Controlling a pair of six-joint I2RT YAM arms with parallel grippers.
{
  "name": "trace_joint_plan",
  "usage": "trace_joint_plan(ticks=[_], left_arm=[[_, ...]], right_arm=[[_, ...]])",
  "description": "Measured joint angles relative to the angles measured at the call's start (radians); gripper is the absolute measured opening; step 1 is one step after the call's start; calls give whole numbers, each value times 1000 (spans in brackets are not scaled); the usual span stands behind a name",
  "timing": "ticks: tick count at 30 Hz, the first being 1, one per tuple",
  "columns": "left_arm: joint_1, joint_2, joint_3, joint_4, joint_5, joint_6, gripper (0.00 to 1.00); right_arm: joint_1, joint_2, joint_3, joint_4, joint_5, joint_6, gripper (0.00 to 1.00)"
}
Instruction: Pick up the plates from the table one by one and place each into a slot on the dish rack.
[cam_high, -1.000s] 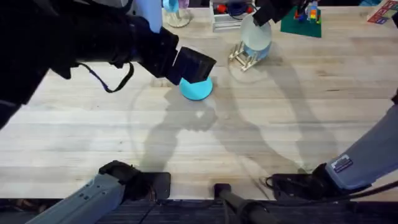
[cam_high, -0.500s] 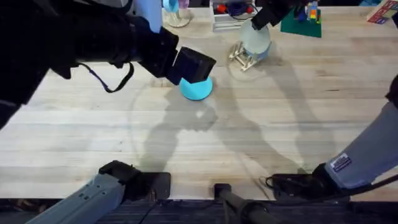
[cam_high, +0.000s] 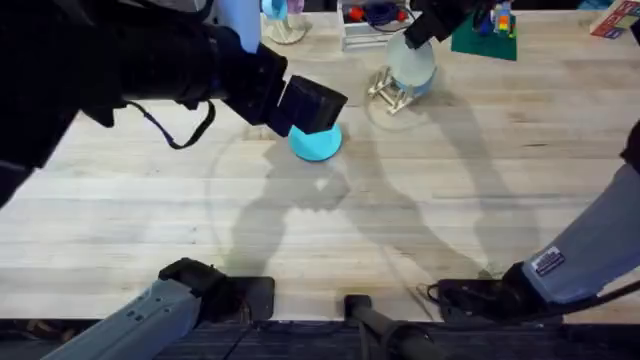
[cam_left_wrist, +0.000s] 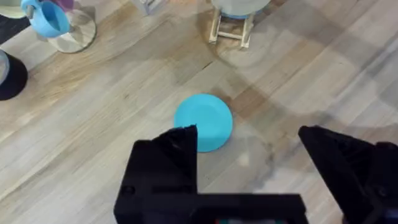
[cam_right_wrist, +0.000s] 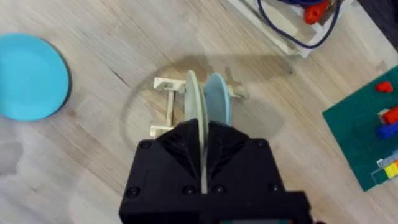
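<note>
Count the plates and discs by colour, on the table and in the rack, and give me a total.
1 teal plate, flat on the table
1 pale-green plate, upright in the rack
1 pale-blue disc, upright in the rack beside it
Total: 3

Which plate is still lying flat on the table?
The teal-blue plate. It lies flat on the table, under the open left hand; the pale plate stands upright in the dish rack.

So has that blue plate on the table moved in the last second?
No. The blue plate lies in the same spot on the table, equally far from the rack, under the open left gripper.
</note>
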Motion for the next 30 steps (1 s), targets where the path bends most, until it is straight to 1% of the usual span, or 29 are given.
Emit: trace_joint_plan(ticks=[9, 24, 30], left_arm=[[0, 0, 0, 0, 0, 0, 994], [0, 0, 0, 0, 0, 0, 993], [0, 0, 0, 0, 0, 0, 993]], right_arm=[[0, 0, 0, 1, 0, 0, 164], [0, 0, 0, 0, 0, 7, 168], [0, -2, 0, -16, 0, 27, 291]])
